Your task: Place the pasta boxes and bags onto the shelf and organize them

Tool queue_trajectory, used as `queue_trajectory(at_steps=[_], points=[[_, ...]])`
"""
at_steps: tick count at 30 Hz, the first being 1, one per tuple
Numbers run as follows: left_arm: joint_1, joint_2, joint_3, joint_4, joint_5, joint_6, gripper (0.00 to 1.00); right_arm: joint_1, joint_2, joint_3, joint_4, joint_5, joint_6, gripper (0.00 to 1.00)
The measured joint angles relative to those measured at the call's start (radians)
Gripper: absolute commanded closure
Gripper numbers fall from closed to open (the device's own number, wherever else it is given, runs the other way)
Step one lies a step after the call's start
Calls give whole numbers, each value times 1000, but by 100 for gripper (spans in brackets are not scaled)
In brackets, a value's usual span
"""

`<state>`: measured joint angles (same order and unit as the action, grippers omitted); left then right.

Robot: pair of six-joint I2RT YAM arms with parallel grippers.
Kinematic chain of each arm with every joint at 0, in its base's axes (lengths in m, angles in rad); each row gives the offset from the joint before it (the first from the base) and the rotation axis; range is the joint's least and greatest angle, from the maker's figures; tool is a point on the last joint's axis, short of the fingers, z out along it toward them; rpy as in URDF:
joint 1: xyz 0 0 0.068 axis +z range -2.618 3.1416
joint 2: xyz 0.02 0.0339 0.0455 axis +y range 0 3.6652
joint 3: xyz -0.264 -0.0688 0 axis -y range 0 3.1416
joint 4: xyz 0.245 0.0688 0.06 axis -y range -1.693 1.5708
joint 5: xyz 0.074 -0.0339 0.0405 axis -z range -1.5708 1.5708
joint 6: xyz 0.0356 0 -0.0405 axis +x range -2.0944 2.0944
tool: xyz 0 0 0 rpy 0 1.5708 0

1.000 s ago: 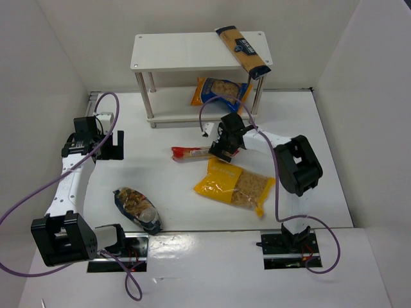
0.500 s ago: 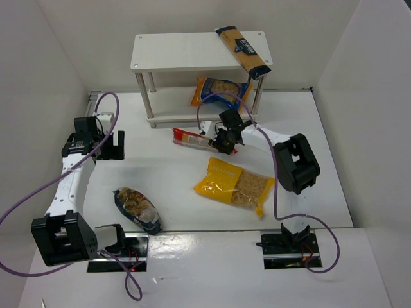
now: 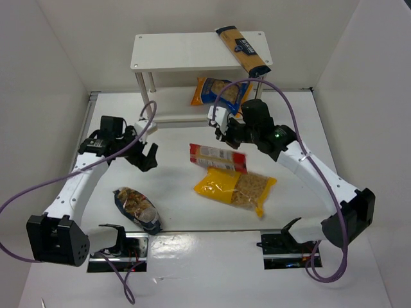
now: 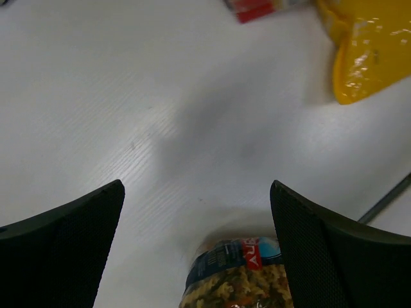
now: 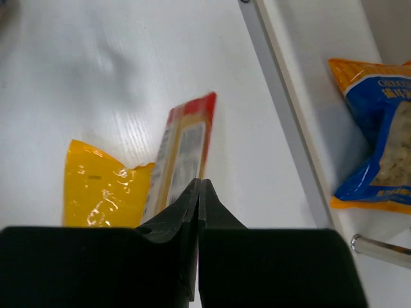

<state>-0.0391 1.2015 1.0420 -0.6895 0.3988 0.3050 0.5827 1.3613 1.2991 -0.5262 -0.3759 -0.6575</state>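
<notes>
Red long narrow pack (image 3: 218, 158): it is below the right tool (image 3: 222, 129), which was gaping a second ago and is now clamped tight, the pack lying just beside the yellow windowed bag (image 3: 234, 186), in front of the shelf (image 3: 186, 51). The left tool (image 3: 146, 156), spread wide and holding nothing, is reaching in over the dark-blue clear bag (image 3: 137, 208). We are judging the red pack ready for shelving.

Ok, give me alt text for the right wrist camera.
The right gripper, pressed shut, points at a long red pasta box next to a yellow bag on the white table. At right, a blue-orange bag lies on the shelf's lower board.
</notes>
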Motion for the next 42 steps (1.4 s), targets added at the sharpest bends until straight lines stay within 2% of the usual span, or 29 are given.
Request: queue_trajectory(at_steps=[7,8,11,12,13,23,31,42], points=[[-134,8,28,-20,170,176,0,-1,-29,-68,15,-48,30,100],[-143,8,28,-18,179,191,0,-1,-27,-76,13,-48,31,87],[-153,15,28,-12,188,210,0,-1,-16,-92,21,-27,40,31],[-153,20,28,-11,185,211,0,-1,-10,-103,26,-14,40,7],[-153,23,28,-9,178,209,0,-1,-6,-116,32,3,41,1],[-153,16,27,69,16,93,0,-26,122,-256,126,180,-22,1],[-153,22,27,70,-216,-56,0,-240,203,-268,200,195,-82,1],[-153,22,-19,87,-327,-108,0,-246,289,-269,198,143,-119,1]])
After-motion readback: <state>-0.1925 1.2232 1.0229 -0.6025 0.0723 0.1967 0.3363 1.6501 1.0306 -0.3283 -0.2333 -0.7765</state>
